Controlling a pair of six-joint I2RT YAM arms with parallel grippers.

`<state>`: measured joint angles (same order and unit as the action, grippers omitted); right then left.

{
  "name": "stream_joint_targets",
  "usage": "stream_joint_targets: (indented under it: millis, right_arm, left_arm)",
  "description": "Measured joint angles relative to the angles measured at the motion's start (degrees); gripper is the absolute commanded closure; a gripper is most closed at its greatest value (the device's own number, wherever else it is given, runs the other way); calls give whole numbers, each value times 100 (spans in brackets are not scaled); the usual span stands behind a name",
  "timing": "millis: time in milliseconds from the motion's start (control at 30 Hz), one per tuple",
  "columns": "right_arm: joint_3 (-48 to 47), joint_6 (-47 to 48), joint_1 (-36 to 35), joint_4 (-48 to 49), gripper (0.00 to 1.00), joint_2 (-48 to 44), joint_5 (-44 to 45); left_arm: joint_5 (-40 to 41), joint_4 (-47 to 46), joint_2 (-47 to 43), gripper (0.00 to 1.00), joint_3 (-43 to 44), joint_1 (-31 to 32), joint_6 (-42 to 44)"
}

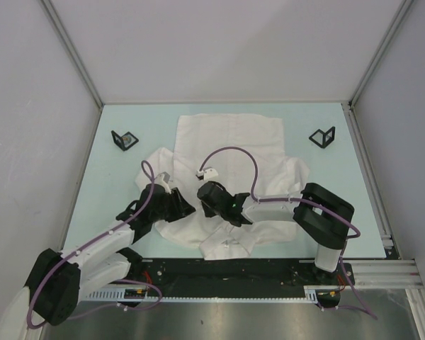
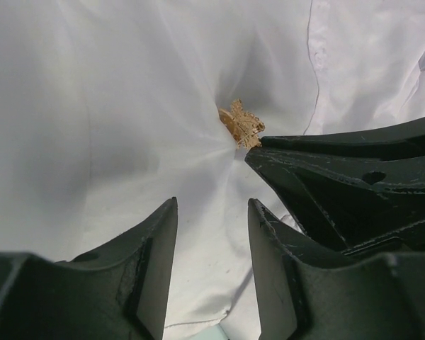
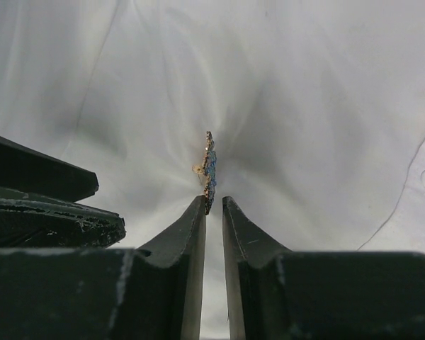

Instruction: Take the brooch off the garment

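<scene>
The thin white button-front shirt (image 1: 230,138) lies on the pale flat table (image 1: 110,170). The small gold brooch (image 2: 241,124) sits on it, left gripper (image 2: 212,205) at its 9 o'clock, right gripper (image 3: 214,202) touching at 3 o'clock.

Gold brooch (image 2: 241,125), white garment (image 2: 127,106)

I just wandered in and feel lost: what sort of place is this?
Probably a robotics test booth: white panels in metal framing enclose a pale table, a left arm and right arm with cables are bolted at its edge, and one shirt lies on it.
</scene>
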<state>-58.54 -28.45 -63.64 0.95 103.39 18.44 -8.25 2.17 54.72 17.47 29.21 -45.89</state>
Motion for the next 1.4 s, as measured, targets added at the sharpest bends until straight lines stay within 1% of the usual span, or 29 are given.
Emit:
stream_joint_targets:
  millis: [167, 233, 367, 400, 500, 567, 833, 1067, 1233, 1400]
  right_arm:
    - [57, 33, 63, 70, 83, -33, -96]
    - [57, 74, 76, 109, 86, -33, -122]
    - [57, 173, 87, 170, 92, -35, -201]
    - [57, 190, 87, 184, 96, -35, -210]
    - [63, 236, 90, 210, 100, -35, -245]
    - [81, 256, 98, 238, 100, -35, -262]
    - [153, 264, 153, 284, 100, -68, -389]
    - [199, 304, 227, 396, 100, -79, -595]
    - [267, 302, 341, 492, 100, -79, -828]
    - [345, 297, 444, 636, 100, -79, -1067]
  left_arm:
    - [2, 7, 42, 51, 9, 0, 52]
    - [4, 28, 81, 51, 44, 0, 101]
    - [2, 107, 195, 51, 212, -2, 243]
    - [0, 120, 221, 51, 245, -2, 260]
    - [-2, 160, 315, 51, 341, -4, 345]
    - [-13, 177, 428, 52, 411, -4, 396]
    - [-120, 212, 988, 43, 734, -11, 682]
    - [-33, 227, 1327, 43, 960, -11, 946]
    - [52, 105, 1432, 42, 953, -11, 990]
    - [55, -219, 1458, 36, 870, -11, 990]
